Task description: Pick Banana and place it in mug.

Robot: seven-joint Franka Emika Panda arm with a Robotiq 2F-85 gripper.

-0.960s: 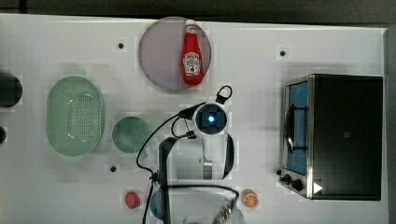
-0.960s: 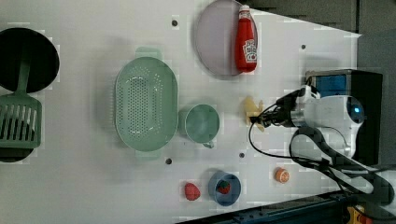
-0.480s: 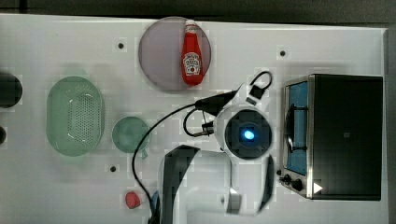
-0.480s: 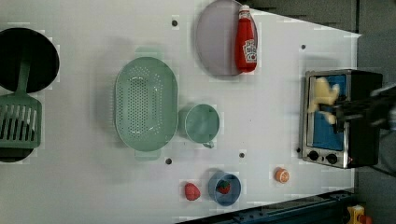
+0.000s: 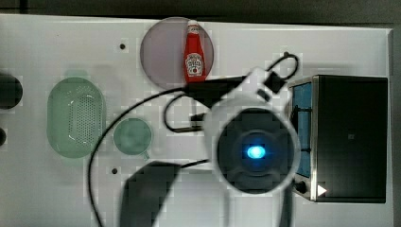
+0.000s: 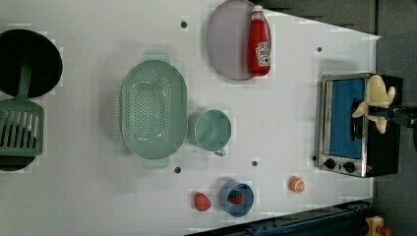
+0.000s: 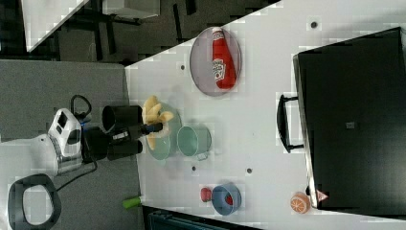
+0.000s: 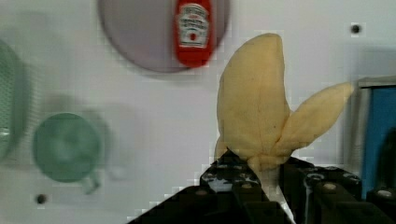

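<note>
Banana (image 8: 254, 107) – clamped in gripper (image 8: 261, 175), jaws pinching its middle where the peel flaps splay out; parts stick out on both sides of the fingers. Held well above the table (image 6: 275, 123). In the left view it (image 6: 376, 96) hangs over the toaster oven (image 6: 351, 125), well apart from the mug (image 6: 212, 130).

Mug – upright, mouth open, nothing inside as far as visible; handle toward the left view's bottom. Just beside the colander (image 6: 154, 108); whether rims touch, can't tell.

Other items: ketchup bottle (image 6: 257, 42) lying on plate (image 6: 226, 44); strawberry (image 6: 201, 201), blue cup (image 6: 236, 199), orange slice (image 6: 296, 185) near the left view's bottom edge.

Status: pick done, transport and drop outstanding.

Risks, as judged:
- Grip is near the middle only – banana may pivot or slip during a fast traverse.
- Banana approx. as long as mug is wide; a tilted release could bridge the rim or tip out.
- Colander adjacent – small aim error puts the banana in the wrong vessel, or fingers clip the colander rim on descent.
- Release from too high – bounce out, or mug knocked.
</note>
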